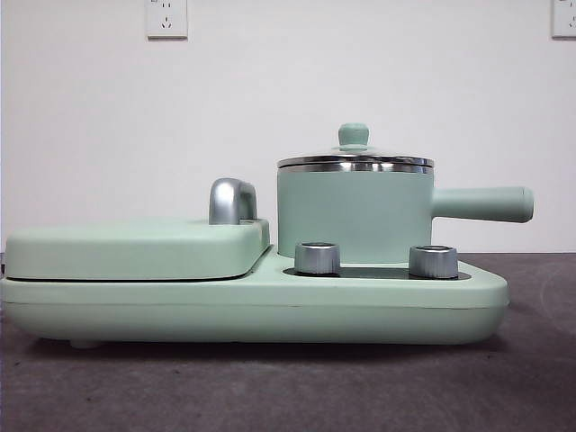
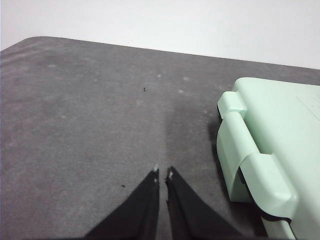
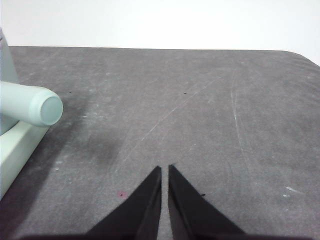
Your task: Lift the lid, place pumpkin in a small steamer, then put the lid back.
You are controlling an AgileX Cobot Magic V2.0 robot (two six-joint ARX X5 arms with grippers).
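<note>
The robot is showing only its grippers, each in its own wrist view. The left gripper (image 2: 162,175) is appearing as two matte black jaws, wedge-shaped, broad at the bottom edge of the frame and tapering to narrow points with small pale chips at the tips. The right gripper (image 3: 165,170) is showing the same pair of smooth, matte black tapered jaws, with clean, sharp tips and no visible markings.

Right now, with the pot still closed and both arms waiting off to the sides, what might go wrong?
The lid offers only a small knob, so a tool could slip off it. The steamer's long handle juts toward the right tool and could be bumped. No pumpkin shows in any view, so that step cannot be judged.
</note>
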